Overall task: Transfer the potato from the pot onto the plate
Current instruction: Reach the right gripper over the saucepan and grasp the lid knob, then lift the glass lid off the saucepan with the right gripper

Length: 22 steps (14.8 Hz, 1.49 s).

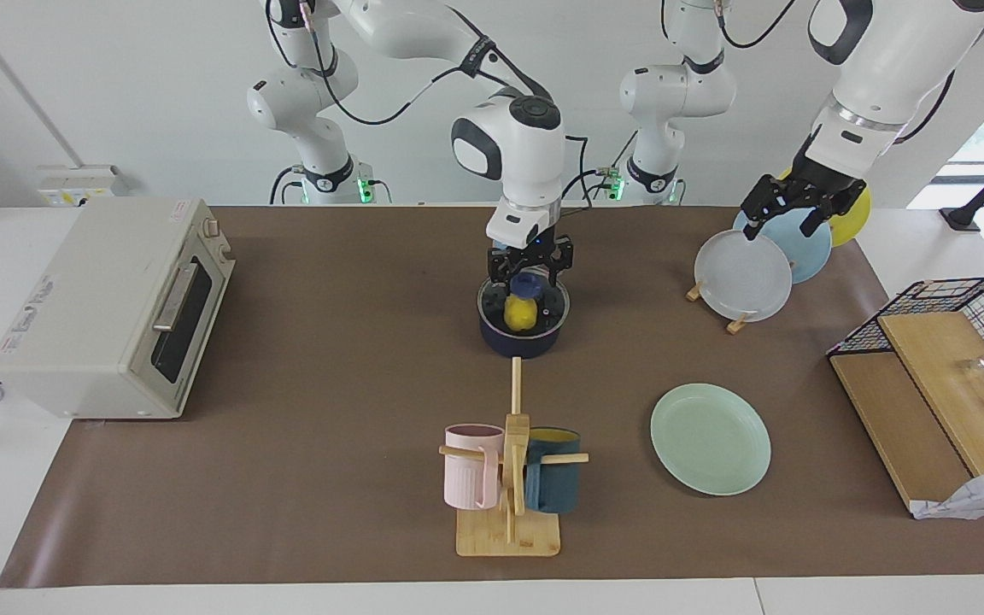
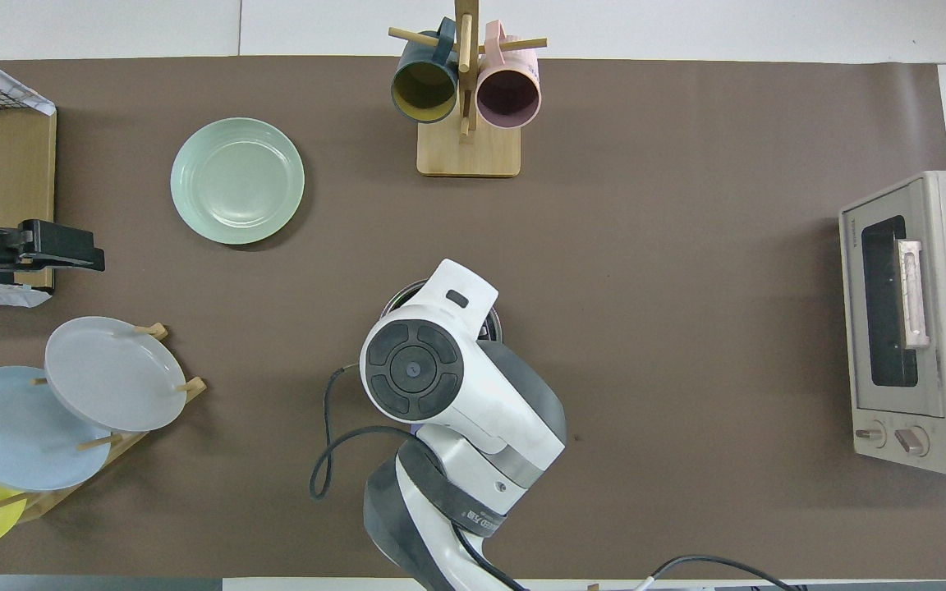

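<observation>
Down at the pot (image 1: 523, 320), near the middle of the desk (image 1: 330, 384), the right claw (image 1: 530, 275) hangs just over the rim on the robots' side, its fingers spread apart and holding nothing. The potato (image 1: 520, 313) lies inside the pot, just below the claw, with a small blue object (image 1: 526, 284) above it between the fingers. From overhead the right arm covers most of the pot (image 2: 407, 293), leaving only parts of the rim showing. The plate (image 1: 711, 438) lies flat at about four o'clock from the pot in the facing view, well apart from it and farther from the robots. The left claw (image 1: 791, 203) waits in the air over the rack of standing plates (image 1: 744, 276) at its own end; it is open.
</observation>
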Motion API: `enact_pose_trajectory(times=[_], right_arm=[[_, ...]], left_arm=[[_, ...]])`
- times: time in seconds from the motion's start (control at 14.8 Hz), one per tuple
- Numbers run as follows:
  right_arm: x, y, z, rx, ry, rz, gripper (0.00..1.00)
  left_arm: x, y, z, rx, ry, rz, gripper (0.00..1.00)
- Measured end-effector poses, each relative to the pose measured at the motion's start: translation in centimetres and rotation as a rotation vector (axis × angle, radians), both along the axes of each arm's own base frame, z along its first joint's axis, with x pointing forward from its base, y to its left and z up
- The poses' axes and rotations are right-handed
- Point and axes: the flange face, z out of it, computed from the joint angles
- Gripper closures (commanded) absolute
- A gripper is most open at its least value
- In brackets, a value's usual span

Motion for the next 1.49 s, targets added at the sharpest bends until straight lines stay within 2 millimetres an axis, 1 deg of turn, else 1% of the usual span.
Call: enact_pose_trajectory(times=[0.07, 0.34, 0.41, 0.61, 0.74, 0.88, 0.95, 1.02, 1.08, 1.15, 1.22, 1.35, 1.49], right_arm=[[0.0, 0.0, 0.0, 0.000, 0.000, 0.000, 0.37], [0.2, -0.2, 0.0, -0.005, -0.004, -0.001, 0.58], [0.2, -0.2, 0.0, -0.005, -0.004, -0.001, 0.60], [0.2, -0.2, 0.1, -0.006, -0.005, 0.002, 0.60], [0.3, -0.3, 0.6, -0.019, -0.004, 0.007, 0.60], [0.6, -0.3, 2.4, -0.040, 0.010, 0.012, 0.60], [1.1, -0.8, 3.5, -0.048, 0.013, 0.019, 0.60], [2.1, -1.8, 4.6, -0.054, 0.015, 0.029, 0.60], [3.3, -3.3, 5.3, -0.058, 0.014, 0.036, 0.60], [5.0, -5.4, 5.8, -0.062, 0.013, 0.041, 0.60], [6.8, -8.0, 5.9, -0.067, 0.014, 0.046, 0.60], [10.3, -14.1, 5.8, -0.076, 0.034, 0.073, 0.59], [12.8, -20.0, 5.4, -0.089, 0.053, 0.101, 0.58]], left_arm=[[0.0, 0.0, 0.0, 0.000, 0.000, 0.000, 0.00], [0.0, -0.1, 0.0, 0.000, 0.000, -0.001, 0.00], [0.0, -0.1, 0.0, 0.000, 0.000, -0.001, 0.00], [0.0, -0.1, -0.1, 0.000, 0.001, -0.001, 0.00], [-0.1, -0.3, -0.1, 0.000, 0.002, -0.005, 0.00], [-0.1, -0.6, -0.1, 0.001, 0.002, -0.011, 0.00], [-0.1, -0.8, -0.1, 0.001, 0.002, -0.014, 0.00], [-0.2, -0.9, -0.1, 0.001, 0.002, -0.017, 0.00], [-0.2, -1.1, -0.1, 0.001, 0.002, -0.021, 0.00], [-0.3, -1.7, -0.1, 0.001, 0.002, -0.031, 0.00], [-0.4, -2.6, -0.2, 0.001, 0.003, -0.045, 0.00], [-0.9, -5.1, -0.3, 0.001, 0.009, -0.038, 0.00], [-1.5, -7.8, -0.4, 0.000, 0.016, -0.020, 0.00]])
